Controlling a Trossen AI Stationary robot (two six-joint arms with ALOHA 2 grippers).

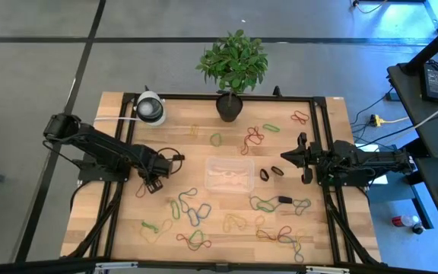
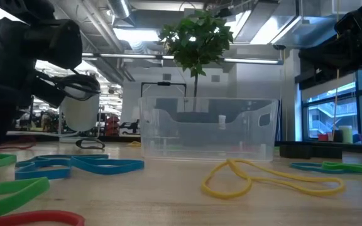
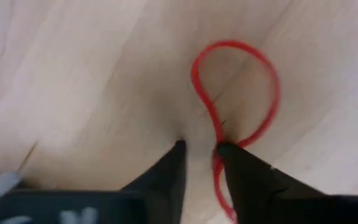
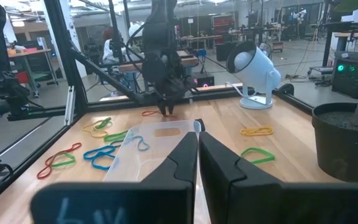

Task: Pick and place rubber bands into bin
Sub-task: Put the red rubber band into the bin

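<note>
Rubber bands, thin floppy loops in red, green, orange, yellow and blue (image 1: 191,215), lie scattered over the pale wooden tabletop (image 1: 128,228), most of them on the near half and around the bin. The bin, a shallow rectangular tray of clear plastic (image 1: 230,174), sits near the table's centre; I see no bands inside it in the right wrist view.

My left gripper (image 3: 199,148) is down at the table surface, left of the bin. Its fingers stand a little apart, and a red rubber band twisted into a figure-eight (image 3: 235,102) runs along the inner edge of one fingertip; I see no clamp on it.

My right gripper (image 1: 286,154) hangs right of the bin, pointing toward it, fingers nearly together and holding nothing.

A potted green plant (image 1: 233,65) and a white dome-shaped lamp (image 1: 150,108) stand at the far edge.
</note>
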